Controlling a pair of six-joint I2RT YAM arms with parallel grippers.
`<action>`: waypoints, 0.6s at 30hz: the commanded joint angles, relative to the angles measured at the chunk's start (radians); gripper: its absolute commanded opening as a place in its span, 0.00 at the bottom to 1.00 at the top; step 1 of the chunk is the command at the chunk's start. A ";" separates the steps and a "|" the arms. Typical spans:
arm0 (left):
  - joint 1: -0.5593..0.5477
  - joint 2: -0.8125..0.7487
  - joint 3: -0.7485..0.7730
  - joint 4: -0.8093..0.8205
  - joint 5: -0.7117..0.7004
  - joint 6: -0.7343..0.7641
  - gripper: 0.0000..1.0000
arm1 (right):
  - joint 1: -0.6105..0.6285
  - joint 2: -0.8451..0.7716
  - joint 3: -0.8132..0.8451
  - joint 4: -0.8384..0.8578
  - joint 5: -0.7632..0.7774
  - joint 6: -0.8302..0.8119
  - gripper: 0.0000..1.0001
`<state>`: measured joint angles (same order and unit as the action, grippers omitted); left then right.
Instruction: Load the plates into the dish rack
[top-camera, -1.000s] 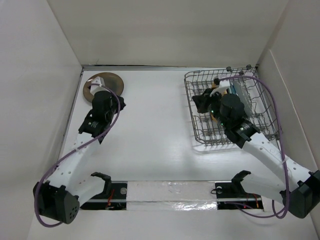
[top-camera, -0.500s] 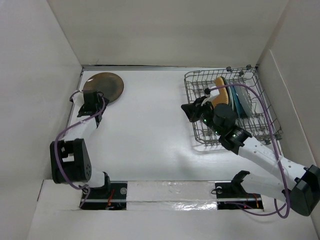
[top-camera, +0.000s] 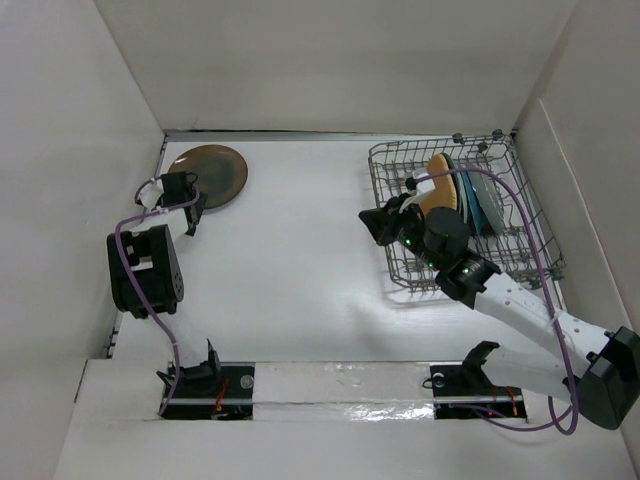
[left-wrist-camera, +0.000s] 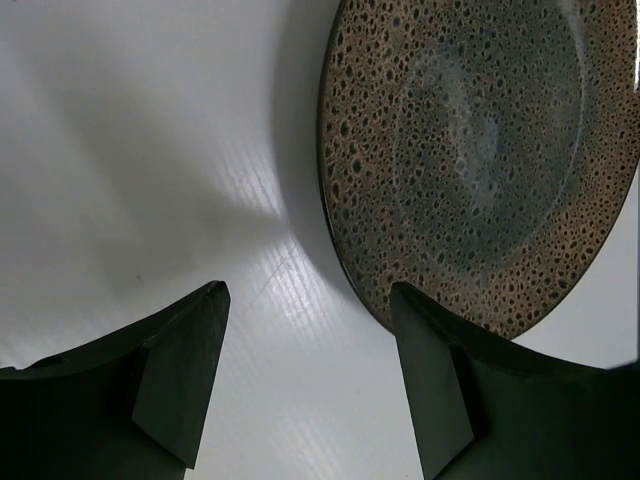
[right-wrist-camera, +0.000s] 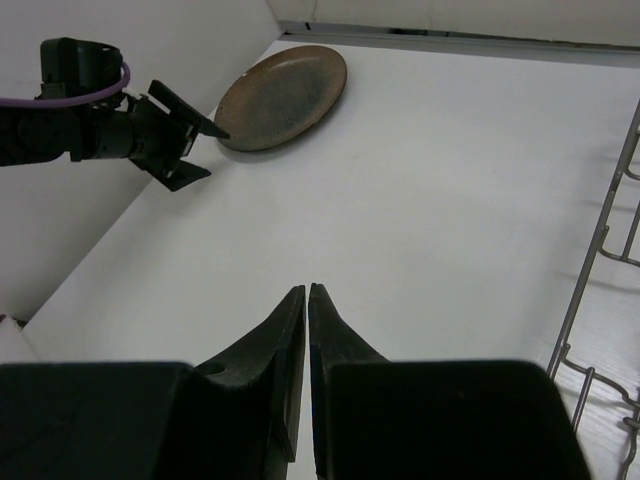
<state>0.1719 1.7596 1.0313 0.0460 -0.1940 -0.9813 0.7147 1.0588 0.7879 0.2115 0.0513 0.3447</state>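
A dark brown speckled plate lies flat at the table's far left; it also shows in the left wrist view as the brown plate and in the right wrist view as the plate. My left gripper stands open at the plate's near-left rim, empty, with one fingertip over the rim: left gripper. The dish rack holds a tan plate and bluish plates upright. My right gripper hangs shut and empty just left of the rack, right gripper.
White walls close in the table on the left, back and right. The rack's wire side is close to my right gripper. The left arm's folded base stands by the left wall. A taped strip runs along the near edge.
My left gripper has opened and has come down to the brown plate's near-left rim. My right gripper has moved a little leftward, and the tan plate still stands in the rack.
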 joint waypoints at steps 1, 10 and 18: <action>0.017 0.024 0.062 -0.009 0.011 -0.039 0.62 | 0.009 0.013 0.007 0.065 -0.019 -0.001 0.11; 0.017 0.127 0.081 0.037 0.084 -0.089 0.54 | 0.009 0.024 0.008 0.066 -0.007 -0.006 0.11; 0.017 0.153 0.039 0.158 0.111 -0.166 0.48 | 0.009 0.038 0.008 0.068 -0.002 -0.006 0.12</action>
<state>0.1852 1.8996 1.0920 0.1669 -0.0975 -1.1061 0.7147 1.0958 0.7879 0.2173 0.0444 0.3443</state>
